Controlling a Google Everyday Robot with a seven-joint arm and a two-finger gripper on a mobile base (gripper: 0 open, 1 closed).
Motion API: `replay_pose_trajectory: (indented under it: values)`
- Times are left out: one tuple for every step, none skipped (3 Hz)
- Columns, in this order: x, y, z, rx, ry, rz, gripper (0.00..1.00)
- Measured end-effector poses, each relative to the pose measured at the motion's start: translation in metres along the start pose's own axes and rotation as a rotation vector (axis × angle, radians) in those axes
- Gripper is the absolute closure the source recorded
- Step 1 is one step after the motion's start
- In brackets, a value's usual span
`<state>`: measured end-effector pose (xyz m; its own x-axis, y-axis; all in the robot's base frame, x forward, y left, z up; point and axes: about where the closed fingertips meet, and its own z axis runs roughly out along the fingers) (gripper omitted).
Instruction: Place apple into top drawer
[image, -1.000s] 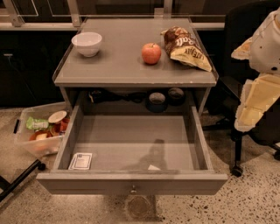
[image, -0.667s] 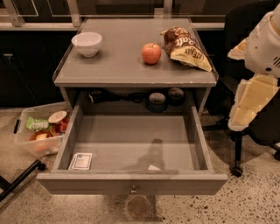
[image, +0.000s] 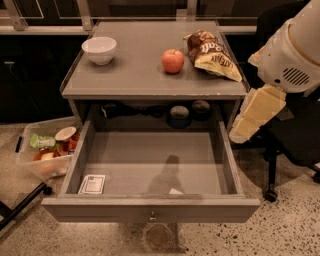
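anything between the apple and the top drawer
Nothing visible. The round red-orange apple sits on the tabletop behind the open grey top drawer; only a small white card and pale scrap lie near its front. The end effector shows at right.

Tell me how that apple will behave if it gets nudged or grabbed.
Round apple on the flat tabletop: likely rolls if nudged. Smooth skin may slip. The gripper shows at right.

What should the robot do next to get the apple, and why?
Probably swing the gripper up and left toward the apple. It hangs to the right of the top drawer, which is already open, while the apple sits on the tabletop.
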<state>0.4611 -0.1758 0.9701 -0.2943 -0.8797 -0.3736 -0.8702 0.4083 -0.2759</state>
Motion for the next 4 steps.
replay_pose_trajectory:
  values:
    - [0.0,0.0,-0.001,0.002,-0.003,0.003,0.0]
    - [-0.011,-0.022,0.014,0.023,-0.043,0.094,0.0]
    - [-0.041,-0.08,0.053,0.056,-0.124,0.262,0.0]
    - [-0.078,-0.13,0.094,0.056,-0.217,0.448,0.0]
